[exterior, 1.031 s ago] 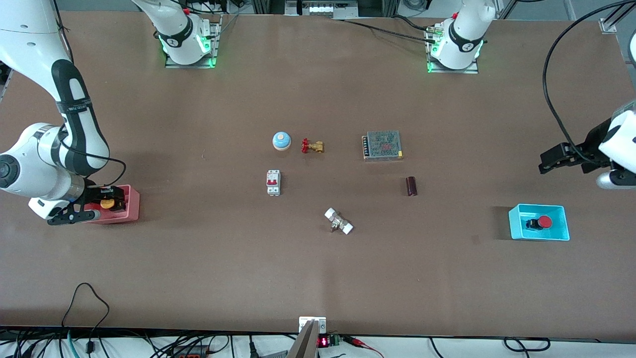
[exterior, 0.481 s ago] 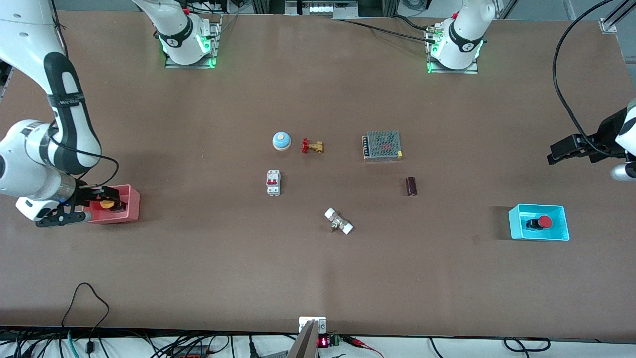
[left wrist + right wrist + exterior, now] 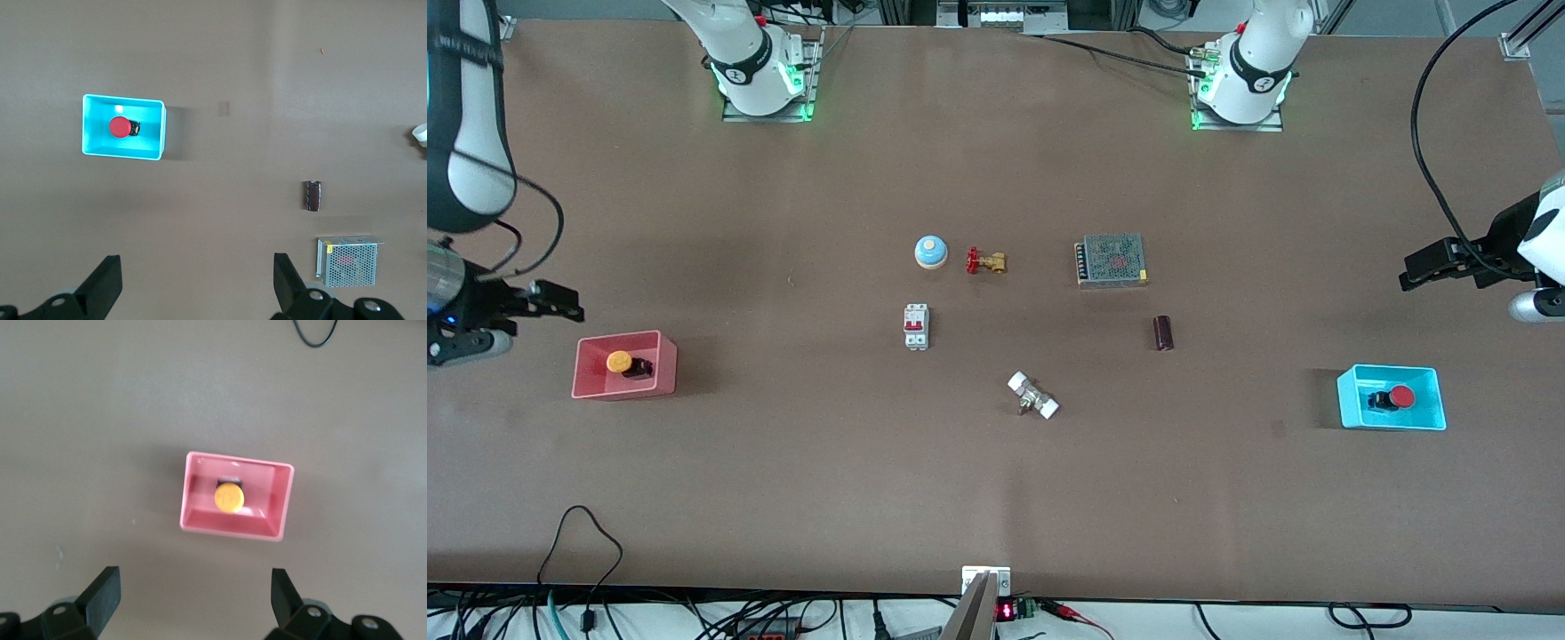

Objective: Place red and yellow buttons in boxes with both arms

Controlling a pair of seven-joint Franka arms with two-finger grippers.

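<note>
Sitting mid-frame, the circuit breaker (image 3: 915,326), bell (image 3: 930,252), brass valve (image 3: 986,261) and power supply (image 3: 1111,260) block nothing. The yellow button (image 3: 619,363) lies in the pink box (image 3: 665,362), the red button (image 3: 1401,397) in the cyan box (image 3: 1431,381). The right gripper (image 3: 551,300) and left gripper (image 3: 1421,268) hang released, empty, at the frame's edges.

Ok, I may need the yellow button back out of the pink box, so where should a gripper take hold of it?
Probably from straight above. The yellow button lies loose in the pink box, its walls close around it, so a sideways approach looks blocked. Close the fingers across the round cap or the black base beside it. The right gripper is open and empty above the table beside the box.
</note>
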